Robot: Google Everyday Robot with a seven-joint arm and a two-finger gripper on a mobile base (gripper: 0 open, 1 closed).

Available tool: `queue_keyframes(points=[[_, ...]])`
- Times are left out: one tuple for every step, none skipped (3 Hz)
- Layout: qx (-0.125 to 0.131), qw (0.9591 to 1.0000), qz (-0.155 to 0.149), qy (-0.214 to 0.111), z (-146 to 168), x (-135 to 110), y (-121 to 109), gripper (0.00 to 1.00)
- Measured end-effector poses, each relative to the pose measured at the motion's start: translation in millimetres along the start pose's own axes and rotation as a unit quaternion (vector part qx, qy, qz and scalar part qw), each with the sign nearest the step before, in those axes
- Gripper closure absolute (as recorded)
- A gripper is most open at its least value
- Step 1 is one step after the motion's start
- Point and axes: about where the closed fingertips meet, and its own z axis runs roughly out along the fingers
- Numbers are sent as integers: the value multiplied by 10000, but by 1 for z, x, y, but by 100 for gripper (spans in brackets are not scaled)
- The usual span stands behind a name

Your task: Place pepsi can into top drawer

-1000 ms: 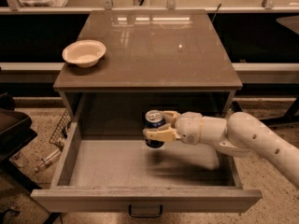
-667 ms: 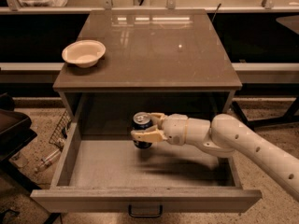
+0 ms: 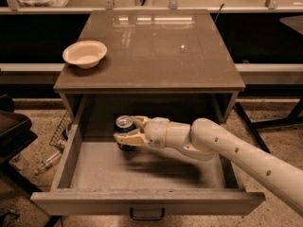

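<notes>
The pepsi can [image 3: 124, 126] is dark blue with a silver top and stands upright inside the open top drawer [image 3: 94, 174], near its back left. My gripper [image 3: 128, 130] reaches in from the right on a white arm, and its cream fingers [image 3: 127, 138] are closed around the can. The can's base is at or just above the pale drawer floor; I cannot tell whether it touches. The drawer's dark handle [image 3: 147, 215] shows at the front.
A cream-white bowl [image 3: 84, 54] sits on the left of the brown cabinet top [image 3: 156, 51]. A wire rack and bottles [image 3: 54, 143] lie on the floor at the left. A dark object [image 3: 12, 131] stands at the far left. Shelving runs behind.
My gripper has moved left and deeper into the drawer with the can still in its grasp, and a little lower toward the floor.
</notes>
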Motion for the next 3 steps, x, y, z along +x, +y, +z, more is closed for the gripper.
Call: queue_keyframes(points=[[-32, 10000, -76, -56, 22, 4, 4, 100], [-104, 9997, 9, -228, 38, 22, 5, 98], [-120, 9997, -17, -214, 39, 18, 7, 67]])
